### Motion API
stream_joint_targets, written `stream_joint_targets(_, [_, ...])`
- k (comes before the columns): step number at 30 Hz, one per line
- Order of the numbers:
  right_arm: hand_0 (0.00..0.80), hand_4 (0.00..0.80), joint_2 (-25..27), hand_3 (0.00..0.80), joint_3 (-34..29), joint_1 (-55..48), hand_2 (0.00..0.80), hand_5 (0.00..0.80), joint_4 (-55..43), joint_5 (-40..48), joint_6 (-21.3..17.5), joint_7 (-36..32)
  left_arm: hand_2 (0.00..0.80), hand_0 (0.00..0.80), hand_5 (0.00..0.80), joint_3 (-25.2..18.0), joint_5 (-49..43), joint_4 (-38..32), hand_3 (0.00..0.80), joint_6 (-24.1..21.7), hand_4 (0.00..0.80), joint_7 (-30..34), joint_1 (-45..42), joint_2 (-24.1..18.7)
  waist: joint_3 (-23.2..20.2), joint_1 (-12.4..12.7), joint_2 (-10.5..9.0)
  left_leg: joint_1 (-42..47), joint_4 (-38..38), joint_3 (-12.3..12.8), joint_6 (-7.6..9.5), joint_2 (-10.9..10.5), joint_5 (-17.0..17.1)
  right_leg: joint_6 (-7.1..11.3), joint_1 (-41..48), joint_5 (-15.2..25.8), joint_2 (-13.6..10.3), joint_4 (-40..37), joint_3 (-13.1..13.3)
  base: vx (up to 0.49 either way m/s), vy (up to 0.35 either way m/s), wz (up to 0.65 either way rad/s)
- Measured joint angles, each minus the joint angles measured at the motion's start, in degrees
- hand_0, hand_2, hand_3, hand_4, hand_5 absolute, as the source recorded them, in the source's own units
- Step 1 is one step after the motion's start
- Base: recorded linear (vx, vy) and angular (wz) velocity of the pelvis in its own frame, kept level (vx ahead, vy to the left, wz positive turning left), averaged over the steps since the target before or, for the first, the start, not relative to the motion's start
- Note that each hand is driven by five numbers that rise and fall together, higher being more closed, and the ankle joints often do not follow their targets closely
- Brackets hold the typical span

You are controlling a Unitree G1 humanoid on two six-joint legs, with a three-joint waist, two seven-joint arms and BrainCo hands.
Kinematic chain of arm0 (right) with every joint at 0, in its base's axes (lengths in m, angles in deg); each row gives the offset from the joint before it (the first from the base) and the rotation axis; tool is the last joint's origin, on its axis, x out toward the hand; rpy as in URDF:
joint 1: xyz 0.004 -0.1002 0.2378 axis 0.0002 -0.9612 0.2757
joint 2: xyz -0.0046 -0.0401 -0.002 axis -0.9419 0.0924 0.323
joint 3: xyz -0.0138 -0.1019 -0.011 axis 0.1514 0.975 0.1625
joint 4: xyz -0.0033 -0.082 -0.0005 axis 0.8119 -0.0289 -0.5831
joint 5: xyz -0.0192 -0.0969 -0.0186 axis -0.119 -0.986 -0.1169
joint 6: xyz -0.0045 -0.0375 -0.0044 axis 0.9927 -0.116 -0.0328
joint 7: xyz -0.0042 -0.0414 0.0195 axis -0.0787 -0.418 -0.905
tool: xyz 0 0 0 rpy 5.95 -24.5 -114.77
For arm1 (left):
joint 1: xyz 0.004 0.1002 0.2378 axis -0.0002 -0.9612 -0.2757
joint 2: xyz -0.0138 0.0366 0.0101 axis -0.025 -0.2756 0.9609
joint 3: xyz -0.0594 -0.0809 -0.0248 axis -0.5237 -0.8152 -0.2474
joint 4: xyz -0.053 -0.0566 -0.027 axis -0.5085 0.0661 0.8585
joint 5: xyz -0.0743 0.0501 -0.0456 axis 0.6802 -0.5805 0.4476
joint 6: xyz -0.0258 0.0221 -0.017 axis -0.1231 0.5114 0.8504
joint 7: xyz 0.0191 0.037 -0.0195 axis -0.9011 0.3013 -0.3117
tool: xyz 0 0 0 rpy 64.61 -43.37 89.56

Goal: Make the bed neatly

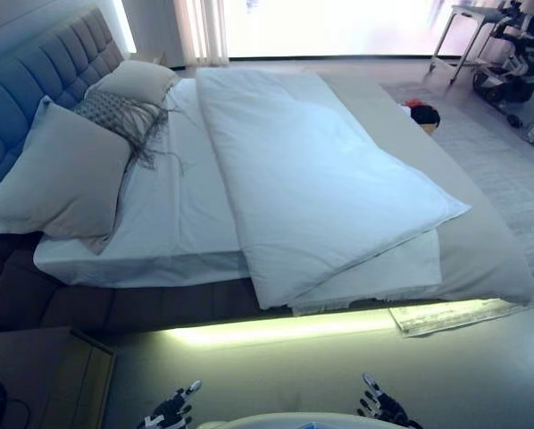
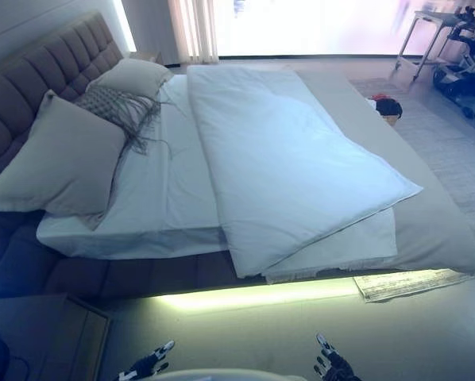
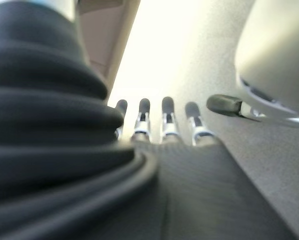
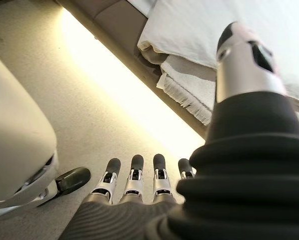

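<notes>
the white duvet lay crooked on the bed, ahead of both empty hands, right hand nearer, left hand too with fingers apart.

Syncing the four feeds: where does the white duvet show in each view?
Left eye view: white duvet, diagonal across the bed, centre.
Right eye view: same, centre.
Left wrist view: not in it.
Right wrist view: its overhanging corner, upper right, past the right robot hand.
Shared landmark: the glowing light strip under the bed.
</notes>
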Motion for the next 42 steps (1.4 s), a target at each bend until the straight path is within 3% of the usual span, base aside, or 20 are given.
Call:
stream_joint_targets(8, [0.0,0.0,0.0,0.0,0.1,-0.3,0.0,0.0,0.3,-1.1,0.5,0.4,0.0,0.0,0.0,0.0,0.0,0.4,0.0,3.4,0.0,0.0,0.0,0.0,-0.9,0.0,-0.02,0.0,0.2,0.0,-0.26,-0.1,0.1,0.0,0.0,0.0,0.0,0.0,0.0,0.0,0.0,0.0])
stream_joint_targets(24, [0.0,0.0,0.0,0.0,2.2,-0.2,0.0,0.0,0.3,-2.2,5.0,-0.9,0.0,0.0,0.0,0.5,-0.7,0.6,0.0,3.6,0.0,-1.1,-0.5,0.1,-0.8,0.1,0.14,0.1,0.2,-0.1,-0.27,0.2,0.1,0.0,0.4,0.0,0.1,-0.1,0.0,0.003,-0.022,0.0])
stream_joint_targets(34, [0.0,0.0,0.1,0.0,2.2,0.1,0.0,0.0,0.3,-2.1,5.2,-0.9,0.0,0.0,0.0,0.5,-2.2,0.8,0.0,4.5,0.0,-2.3,-0.3,0.1,-0.2,0.0,0.81,0.1,0.4,0.1,-0.36,0.2,0.1,-0.13,-0.2,-0.2,0.3,0.2,0.5,0.01,-0.059,-0.01])
stream_joint_targets(36, [0.0,0.0,0.2,0.0,2.2,1.4,0.0,0.0,0.3,-2.8,5.5,-0.9,0.0,0.0,0.0,0.4,-2.2,0.9,0.0,4.7,0.0,-2.9,0.3,0.0,1.1,0.1,1.07,-1.1,3.6,0.1,-0.67,1.0,-0.9,-0.19,-1.1,-1.1,0.4,1.9,1.3,-0.065,-0.104,-0.07])
stream_joint_targets(38, [0.0,0.0,0.0,0.0,2.4,4.7,0.0,0.0,0.8,-4.8,6.2,-0.9,0.0,0.0,0.0,-0.2,-2.1,2.7,0.0,4.5,0.0,-3.7,2.4,-0.5,4.0,0.2,-0.01,-5.6,13.5,-0.7,-1.59,1.6,-2.5,-1.35,-3.2,-3.0,-0.7,5.5,2.3,-0.036,-0.084,-0.18])
stream_joint_targets(40, [0.0,0.0,0.4,0.0,2.5,7.1,0.0,0.0,1.5,-5.6,6.3,-0.9,0.0,0.0,0.0,-1.7,-1.5,4.3,0.0,4.2,0.0,-3.9,3.1,-0.3,5.6,0.8,-0.83,-11.7,25.8,-2.6,-3.74,2.1,-1.6,-2.19,-4.2,-3.3,-1.4,7.3,3.3,0.065,-0.004,-0.26])
stream_joint_targets(41, [0.0,0.0,0.8,0.0,2.5,7.2,0.0,0.0,1.5,-6.0,6.2,-0.8,0.0,0.0,0.0,-1.9,-1.3,4.9,0.0,4.2,0.0,-3.9,3.1,-0.2,5.8,0.9,-0.58,-13.8,29.9,-3.3,-5.28,2.5,-0.3,-2.78,-4.1,-3.2,-1.6,7.2,3.8,0.212,0.087,-0.19])
stream_joint_targets(42, [0.0,0.0,1.4,0.0,2.5,7.3,0.0,0.0,1.7,-6.6,6.2,-0.7,0.0,0.0,0.0,-2.1,-1.0,4.9,0.0,4.3,0.0,-3.9,2.7,0.2,6.3,1.5,-0.32,-15.4,32.0,-3.7,-5.72,2.9,-0.6,-3.2,-3.7,-3.2,-1.4,7.0,4.2,0.321,0.149,-0.2])
